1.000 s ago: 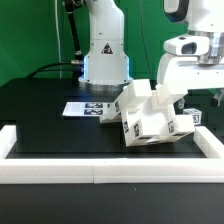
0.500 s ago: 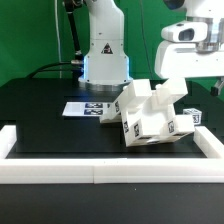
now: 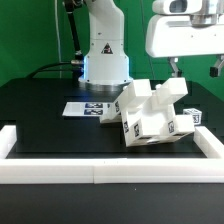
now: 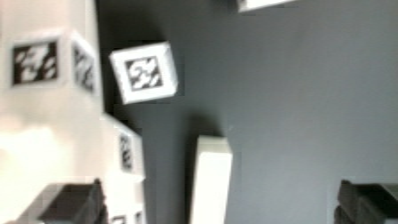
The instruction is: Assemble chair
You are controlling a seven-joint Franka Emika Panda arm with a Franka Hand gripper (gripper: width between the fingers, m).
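On the black table (image 3: 40, 110), just behind the white border rail (image 3: 100, 172), the chair (image 3: 150, 115) lies tilted beside the marker board (image 3: 85, 108). Above it, well clear, the gripper (image 3: 196, 68) hangs with jaws spread wide, holding nothing.

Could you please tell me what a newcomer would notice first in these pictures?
The chunky white plastic chair assembly with black-and-white square tags draws the eye first, lying tilted on the black table toward the exterior view's right. Above it hangs the robot's white two-finger gripper, open and holding nothing. A long white border rail runs along the table's near edge.
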